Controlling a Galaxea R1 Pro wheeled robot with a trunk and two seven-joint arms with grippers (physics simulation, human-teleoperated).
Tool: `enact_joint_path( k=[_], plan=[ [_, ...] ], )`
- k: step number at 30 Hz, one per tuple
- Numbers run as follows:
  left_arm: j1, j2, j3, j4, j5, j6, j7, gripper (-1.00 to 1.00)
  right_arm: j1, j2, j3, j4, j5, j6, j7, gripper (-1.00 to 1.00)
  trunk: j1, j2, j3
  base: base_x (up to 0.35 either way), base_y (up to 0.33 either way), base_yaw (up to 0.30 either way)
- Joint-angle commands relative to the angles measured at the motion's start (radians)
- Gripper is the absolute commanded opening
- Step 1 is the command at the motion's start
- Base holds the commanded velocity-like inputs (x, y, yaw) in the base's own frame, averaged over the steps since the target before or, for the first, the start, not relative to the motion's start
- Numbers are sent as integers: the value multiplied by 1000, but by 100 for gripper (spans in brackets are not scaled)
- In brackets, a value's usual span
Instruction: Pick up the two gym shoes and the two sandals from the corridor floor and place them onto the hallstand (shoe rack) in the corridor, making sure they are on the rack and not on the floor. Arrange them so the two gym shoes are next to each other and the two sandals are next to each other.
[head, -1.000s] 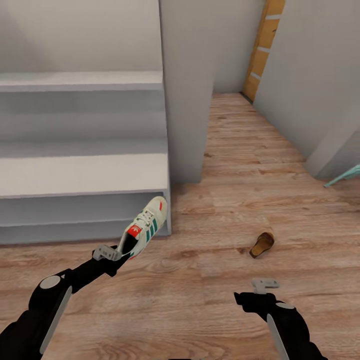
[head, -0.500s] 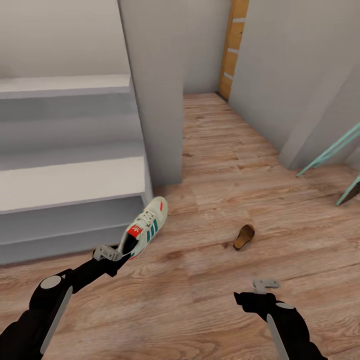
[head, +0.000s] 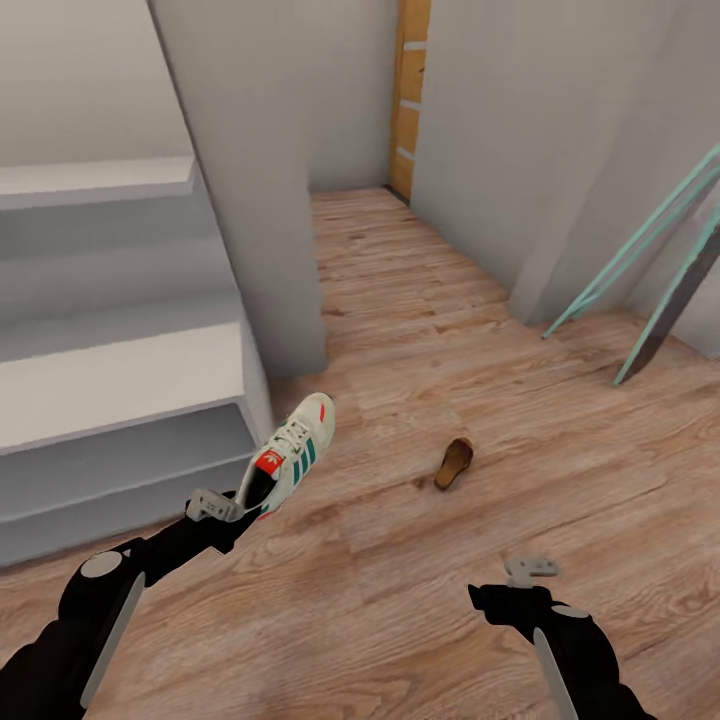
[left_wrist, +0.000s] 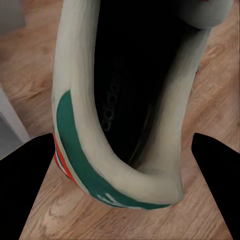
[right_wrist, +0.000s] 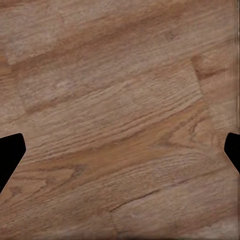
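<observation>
Only one readable text: "adidas" wordmark, dark on dark, printed on insole inside gym shoe (left_wrist: 125, 100), seen in left wrist view, faint but legible. Same gym shoe (head: 290, 455) in head view, near-left of scene: red tongue tab w/ small white logo mark, too small to read as letters. Three green side stripes, no lettering made out. No text, nos. or signs legible on sandal (head: 454, 463), floor or walls.

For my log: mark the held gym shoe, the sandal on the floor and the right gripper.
gym shoe (head: 290, 455), head view, green side stripes
sandal (head: 455, 463), head view, tan footbed
right gripper (head: 530, 570), head view, between fingertips
</observation>
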Motion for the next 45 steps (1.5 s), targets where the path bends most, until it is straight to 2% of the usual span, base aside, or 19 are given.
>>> enact_joint_path(
  k=[1,19,24,26,27,28,32,33,36,45],
  plan=[
    [0,0,2,-2,0,7,-6,-100,-1,0,0,-1,-1,5,1,100,0,0,0,0,0,-269],
    [0,0,2,-2,0,7,-6,-100,-1,0,0,-1,-1,5,1,100,0,0,9,0,0,-269],
    [2,-8,0,3,4,6,-8,-100,-1,0,0,-1,-1,5,1,100,0,0,12,0,0,-269],
    [11,-21,-11,5,4,5,-8,-100,-1,-1,-1,-1,0,5,1,100,0,0,13,0,0,-267],
    [18,-41,-18,6,4,1,-9,-100,-1,-1,-1,-1,-1,5,1,100,0,0,13,0,0,-261],
    [20,-50,-20,7,4,0,-9,-100,-1,-1,-1,-1,-1,5,1,100,0,0,14,0,0,-258],
    [24,-137,-26,8,3,-6,-9,-100,-1,-1,-2,-1,0,5,1,100,0,0,15,0,0,-224],
    [24,-148,-27,8,3,-7,-8,-100,-1,-1,-2,-1,0,5,1,100,0,0,15,0,0,-126],
    [21,-161,-26,9,5,-9,-6,-100,-1,-1,-2,-1,0,5,1,100,0,0,15,0,0,-49],
    [21,-163,-20,8,4,-8,-6,-100,-1,0,-1,-1,2,4,1,100,0,0,15,76,49,-4]
  ],
)
